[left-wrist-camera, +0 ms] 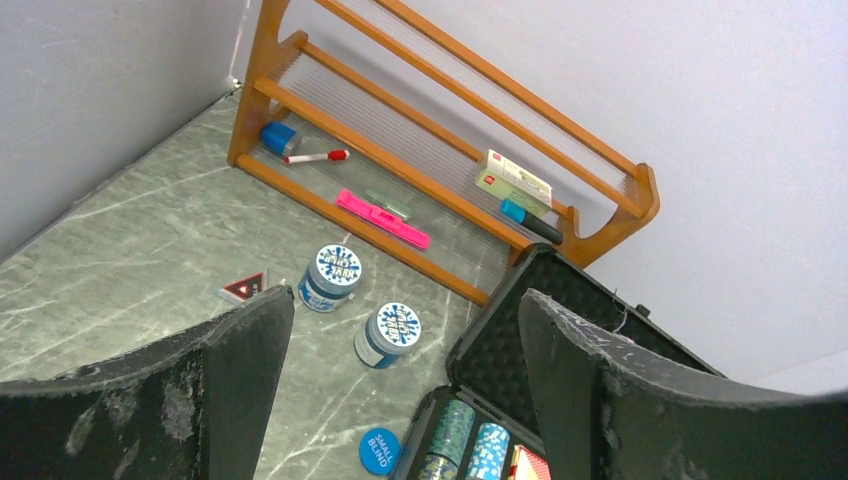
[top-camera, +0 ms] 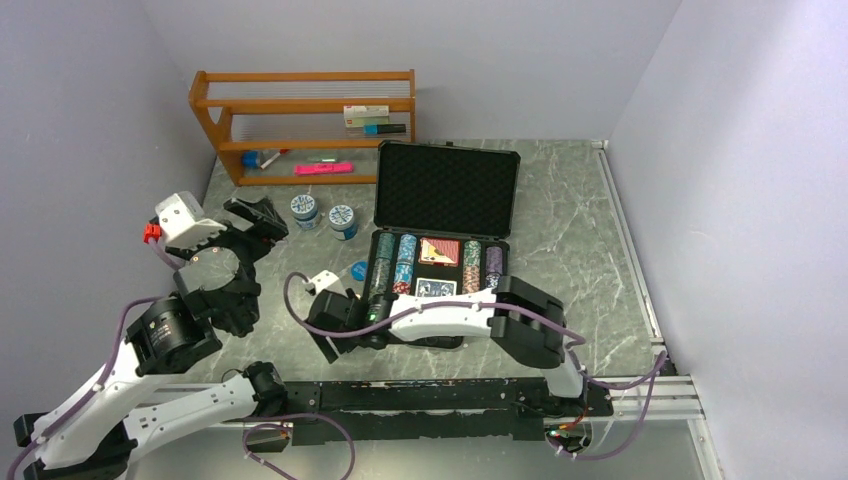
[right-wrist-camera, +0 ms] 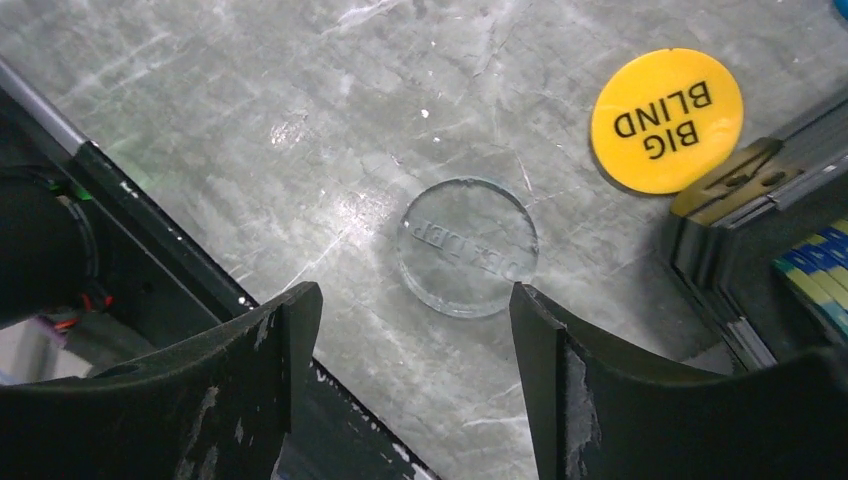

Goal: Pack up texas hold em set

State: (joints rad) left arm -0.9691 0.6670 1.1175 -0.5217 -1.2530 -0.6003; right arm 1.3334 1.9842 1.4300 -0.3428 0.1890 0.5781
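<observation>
Right hand [right-wrist-camera: 412,305] empty, spread above clear round plastic disc [right-wrist-camera: 467,247] | left hand [left-wrist-camera: 405,310] empty, open, raised well above the table | risk: thin disc could skid away at pinch

- My top view looks down from above and behind the arm bases, taking in the whole table [top-camera: 580,230], wooden shelf [top-camera: 300,105] and open briefcase [top-camera: 445,190].
- My left wrist view sits raised, angled toward the far-left corner; it shares shelf, tubs [left-wrist-camera: 332,275] and briefcase lid with the top view.
- My right wrist view faces nearly straight down, close over the table beside the briefcase.
</observation>
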